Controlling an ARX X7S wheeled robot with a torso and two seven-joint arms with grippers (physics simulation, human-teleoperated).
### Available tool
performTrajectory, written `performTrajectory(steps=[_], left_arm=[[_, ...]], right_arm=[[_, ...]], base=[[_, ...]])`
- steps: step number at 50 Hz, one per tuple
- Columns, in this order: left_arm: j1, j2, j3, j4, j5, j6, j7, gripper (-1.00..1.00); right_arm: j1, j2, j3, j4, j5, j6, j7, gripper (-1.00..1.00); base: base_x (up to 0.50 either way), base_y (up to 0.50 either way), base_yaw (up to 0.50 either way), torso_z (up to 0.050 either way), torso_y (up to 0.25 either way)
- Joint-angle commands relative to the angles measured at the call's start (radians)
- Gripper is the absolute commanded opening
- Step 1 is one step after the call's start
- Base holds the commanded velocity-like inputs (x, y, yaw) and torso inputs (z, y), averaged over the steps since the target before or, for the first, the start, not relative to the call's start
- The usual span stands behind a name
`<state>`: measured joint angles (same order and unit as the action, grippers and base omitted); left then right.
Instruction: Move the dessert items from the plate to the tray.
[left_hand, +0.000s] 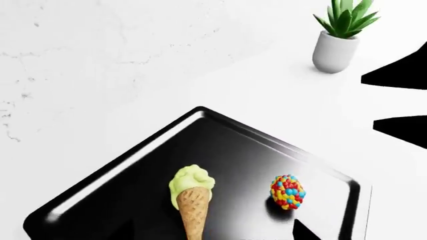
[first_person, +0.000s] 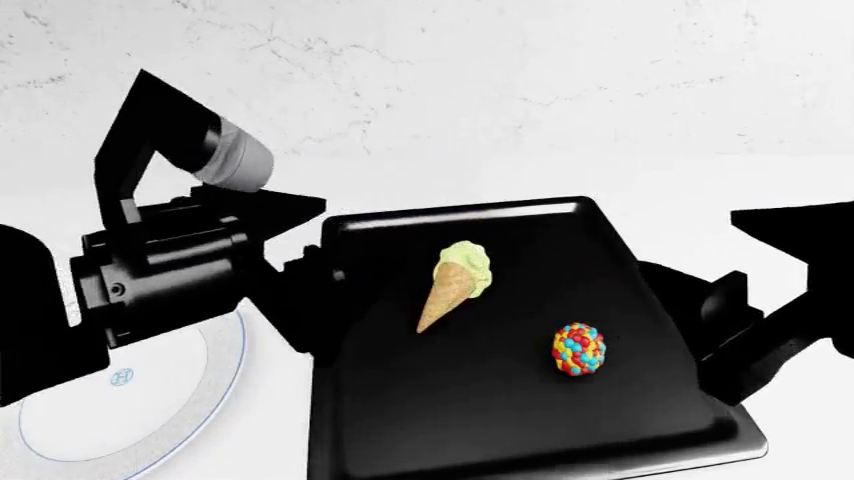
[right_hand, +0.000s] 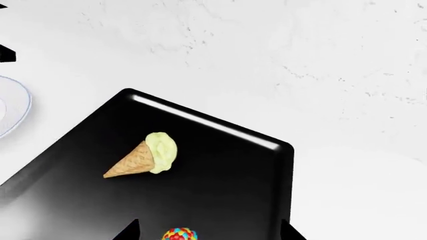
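both dessert items lie on the black tray (first_person: 400, 420): the ice-cream cone (first_person: 455, 283) rests on its side near the middle, pale green scoop toward the tray's far edge, and the candy-covered ball (first_person: 579, 349) sits apart from it, nearer the right rim. the white plate (first_person: 147, 410) stands on the white desk (first_person: 534, 100) left of the tray. the left hand (first_person: 287, 215) hangs by the tray's left edge, the right hand (first_person: 787, 225) beyond its right edge; neither holds anything, and i cannot tell how wide either's fingers stand. a potted plant (left_hand: 340, 35) stands off the tray.
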<state>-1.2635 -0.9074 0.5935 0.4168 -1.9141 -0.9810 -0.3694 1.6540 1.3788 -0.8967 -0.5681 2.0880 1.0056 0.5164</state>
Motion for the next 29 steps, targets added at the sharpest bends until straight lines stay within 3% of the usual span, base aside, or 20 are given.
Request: performTrajectory(steps=[1, 17, 21, 29], left_arm=[[0.143, -0.168, -0.129, 0.158, -0.041, 0.114, 0.025, 1.0], [0.355, -0.337, -0.274, 0.283, -0.033, 0.283, 0.094, 1.0], [0.475, -0.396, -0.33, 0.309, -0.003, 0.372, 0.139, 1.0], [0.852, -0.582, -0.536, 0.413, 0.044, 0.675, 0.205, 1.0]], right_arm=[[-0.028, 0.092, 0.044, -0.102, -0.006, -0.119, -0.054, 1.0], [-0.017, 0.192, 0.081, -0.204, 0.014, -0.235, -0.067, 1.0], [-0.019, 0.192, 0.083, -0.211, 0.031, -0.274, -0.047, 1.0], [0.004, 0.192, 0.114, -0.233, 0.084, -0.287, 0.0, 1.0]], base=[[0.0, 0.0, 0.0, 0.0, 0.0], [0.0, 0.0, 0.0, 0.0, 0.0], [0.0, 0.0, 0.0, 0.0, 0.0], [0.0, 0.0, 0.0, 0.0, 0.0]])
